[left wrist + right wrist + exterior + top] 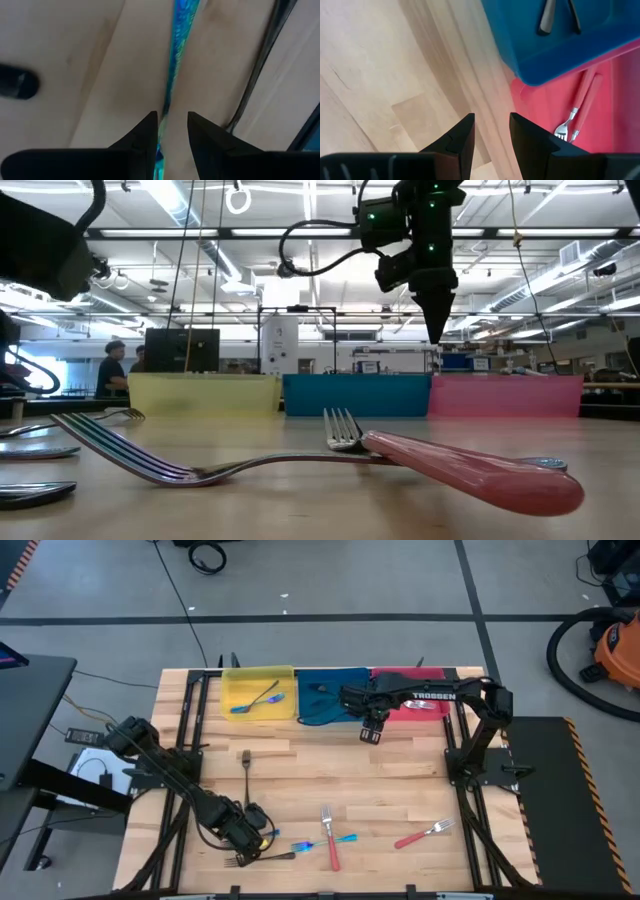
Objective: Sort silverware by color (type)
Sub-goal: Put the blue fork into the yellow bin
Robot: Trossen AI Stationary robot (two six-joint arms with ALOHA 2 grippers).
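Observation:
My left gripper (245,832) (172,120) is down at the table near its near edge, open. Its fingers stand on either side of an iridescent blue utensil (180,45) that lies flat on the wood. My right gripper (372,732) (437,330) (492,122) hangs in the air in front of the blue tray (335,675) and red tray (620,100), narrowly open and holding nothing. On the table lie another iridescent utensil (345,838), two red-handled forks (330,845) (425,833) and two dark forks (245,765) (262,858). My left gripper comes from above, pointing down, with the iridescent utensil's handle (164,107) running along the gap close beside one finger (145,135). I cannot tell whether that finger touches it. The utensil lies flat on the table.
Along the far edge stand a yellow tray (258,675) with iridescent utensils, the blue tray with dark ones (547,17), and the red tray with red-handled forks (580,107). Black frame rails run down both table sides. People stand in the room behind.

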